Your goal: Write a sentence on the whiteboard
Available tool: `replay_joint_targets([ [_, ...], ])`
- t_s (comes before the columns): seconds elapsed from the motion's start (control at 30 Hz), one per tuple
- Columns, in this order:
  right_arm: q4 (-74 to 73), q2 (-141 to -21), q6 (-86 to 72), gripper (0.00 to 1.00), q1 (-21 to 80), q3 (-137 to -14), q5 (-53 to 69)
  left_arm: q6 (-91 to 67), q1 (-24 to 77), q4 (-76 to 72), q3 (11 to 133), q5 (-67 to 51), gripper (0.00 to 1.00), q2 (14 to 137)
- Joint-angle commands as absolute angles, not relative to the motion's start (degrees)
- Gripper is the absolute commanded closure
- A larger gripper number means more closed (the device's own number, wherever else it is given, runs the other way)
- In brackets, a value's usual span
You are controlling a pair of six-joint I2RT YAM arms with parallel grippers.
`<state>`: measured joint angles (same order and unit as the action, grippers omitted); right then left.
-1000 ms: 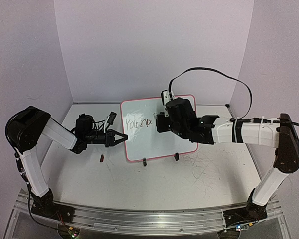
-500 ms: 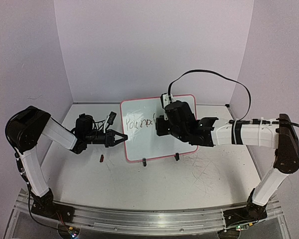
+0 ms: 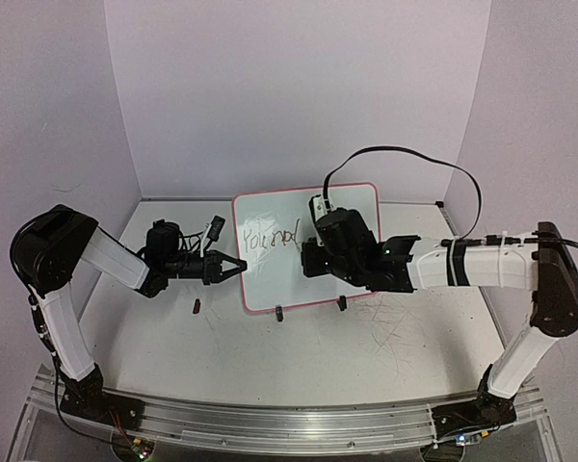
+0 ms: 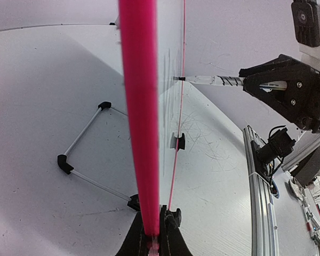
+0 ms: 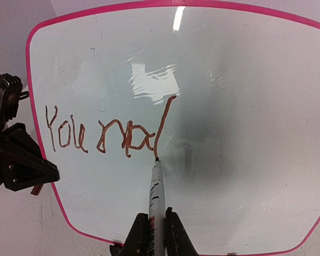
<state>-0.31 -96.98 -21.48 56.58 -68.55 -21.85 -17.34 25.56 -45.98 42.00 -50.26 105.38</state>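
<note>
Crossing the pink-rimmed whiteboard (image 5: 256, 106)'s left half is reddish-brown handwritten scrawl (image 5: 106, 136).

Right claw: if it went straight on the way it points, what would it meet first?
The whiteboard: the marker in the right claw touches its face, at the end of the writing.

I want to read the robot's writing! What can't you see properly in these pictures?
Top external: the sentence is too small to read, and the right arm hides the marker.
Left wrist: the whiteboard is edge-on, so the sentence cannot be read.
Top external: a small dark object on the table, too small to name.
</note>
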Motion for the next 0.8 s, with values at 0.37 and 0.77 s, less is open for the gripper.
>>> replay_joint_targets([
  [0.37, 6.06, -93.25, -17.45, 1.0, 56.34, -69.2, -20.22, -14.51, 25.84, -43.56, 43.23, -46.82, 1.0, 104.4],
  [0.77, 4.77, -97.31, -17.58, 1.0, 56.18, -72.7, -23.38, -14.41, 25.84, -43.55, 43.02, -46.68, 1.0, 104.15],
])
